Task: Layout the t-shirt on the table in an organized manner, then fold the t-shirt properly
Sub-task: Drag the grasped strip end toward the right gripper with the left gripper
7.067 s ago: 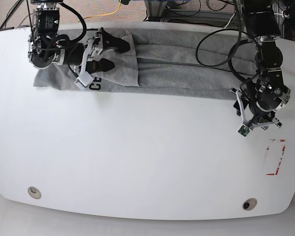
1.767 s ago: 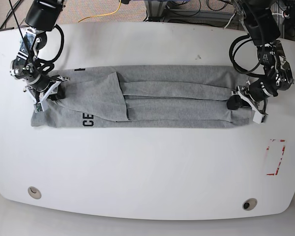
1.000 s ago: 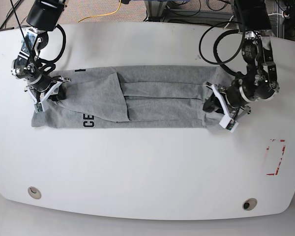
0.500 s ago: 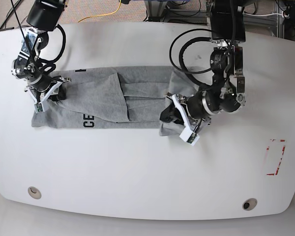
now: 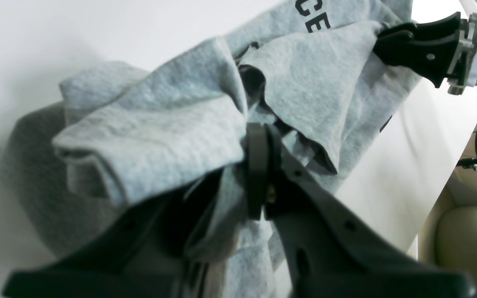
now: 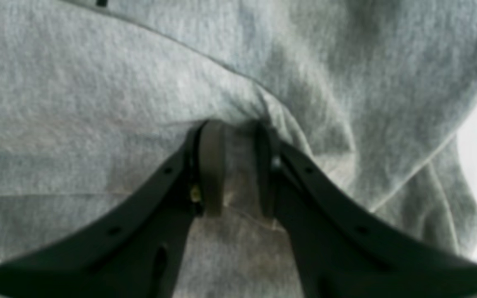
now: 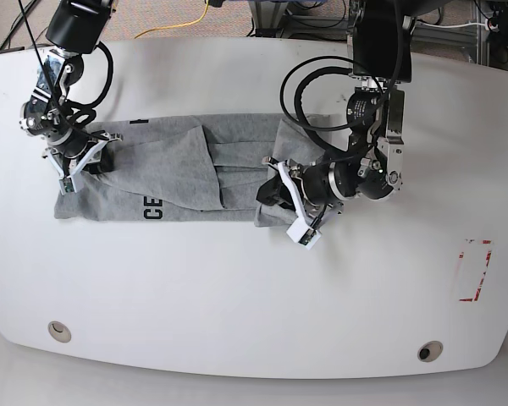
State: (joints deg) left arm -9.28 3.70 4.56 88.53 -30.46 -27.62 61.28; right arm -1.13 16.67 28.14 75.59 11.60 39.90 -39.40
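The right gripper (image 7: 91,160) is clamped on the left end of the t-shirt (image 7: 178,173), which lies as a narrowed band across the far half of the table (image 7: 237,296). The lengthwise folds look done; the crosswise fold seems underway, with the left gripper (image 7: 275,193) pinched on the doubled right end above the shirt's middle. Near, the tabletop is bare, leaving room toward the left hem.

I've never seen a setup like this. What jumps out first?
A grey t-shirt lies stretched across the far half of a big white table. Two black robot arms each pinch one end: the left gripper has pulled its end over toward the middle, bunching the cloth, while the right gripper clamps the other end flat.
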